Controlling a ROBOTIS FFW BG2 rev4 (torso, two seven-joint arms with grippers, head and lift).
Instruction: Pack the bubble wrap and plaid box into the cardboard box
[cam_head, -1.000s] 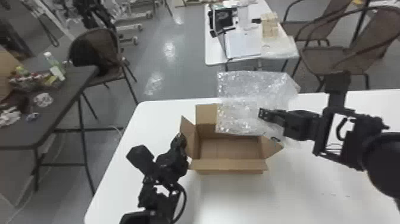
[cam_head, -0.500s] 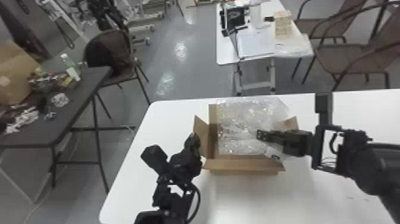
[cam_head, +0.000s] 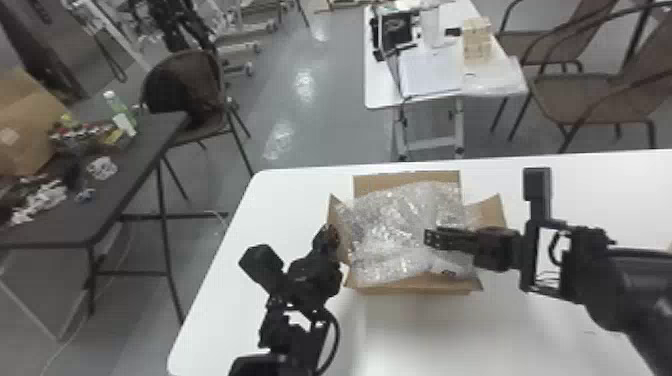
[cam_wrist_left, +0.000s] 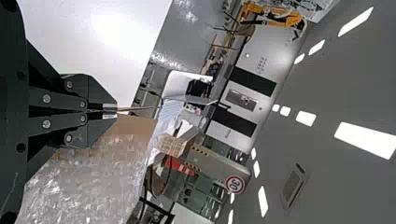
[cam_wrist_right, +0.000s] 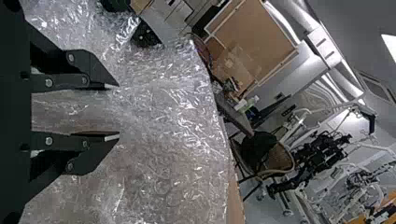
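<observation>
The open cardboard box (cam_head: 425, 289) stands on the white table, flaps spread. Crumpled clear bubble wrap (cam_head: 390, 225) fills its opening and overlaps the side flaps. My right gripper (cam_head: 431, 238) is over the wrap's right half; in the right wrist view the right gripper (cam_wrist_right: 116, 111) is open, with bubble wrap (cam_wrist_right: 168, 140) behind and between its fingers. At the box's left flap is my left gripper (cam_head: 329, 235). Seen from its wrist, the left gripper (cam_wrist_left: 116, 112) is shut on the thin edge of that flap (cam_wrist_left: 135, 108), beside the bubble wrap (cam_wrist_left: 88, 186).
The white table (cam_head: 500, 340) extends in front of the box and to both sides. A dark table (cam_head: 125, 200) with clutter stands off to the left. Beyond the work table are a second white table (cam_head: 380, 90) holding papers and small items, and brown chairs (cam_head: 580, 97).
The bubble wrap has come down from above the box's back right into its opening. My right arm has moved down and left relative to the box, while the left gripper stays at the left flap.
</observation>
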